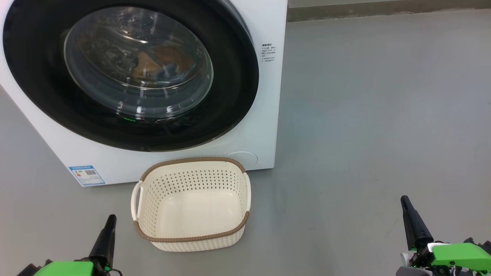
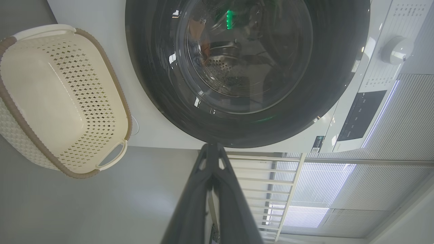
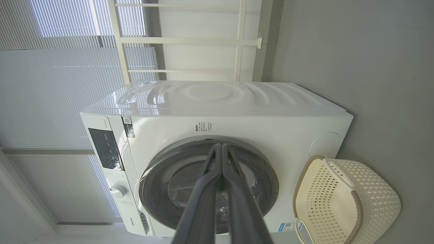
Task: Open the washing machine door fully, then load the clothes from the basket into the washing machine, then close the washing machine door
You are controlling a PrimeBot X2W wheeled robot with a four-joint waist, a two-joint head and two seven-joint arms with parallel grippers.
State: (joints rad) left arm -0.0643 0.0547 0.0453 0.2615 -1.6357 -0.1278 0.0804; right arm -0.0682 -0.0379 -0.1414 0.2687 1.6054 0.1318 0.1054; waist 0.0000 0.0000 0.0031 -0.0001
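With left claw [image 1: 110,222] and right claw [image 1: 406,205] both pinched together, empty, we are judging the washing machine door [image 1: 230,76], upper left, rigid and slick, best hooked at its rim.

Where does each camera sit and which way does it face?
Head: up high, looking down at washing machine door and basket; left gripper, right gripper at bottom corners.
Left wrist: along its shut fingers, facing the door.
Right wrist: along its shut fingers, facing the washing machine.
Shared: door and basket, in all three.
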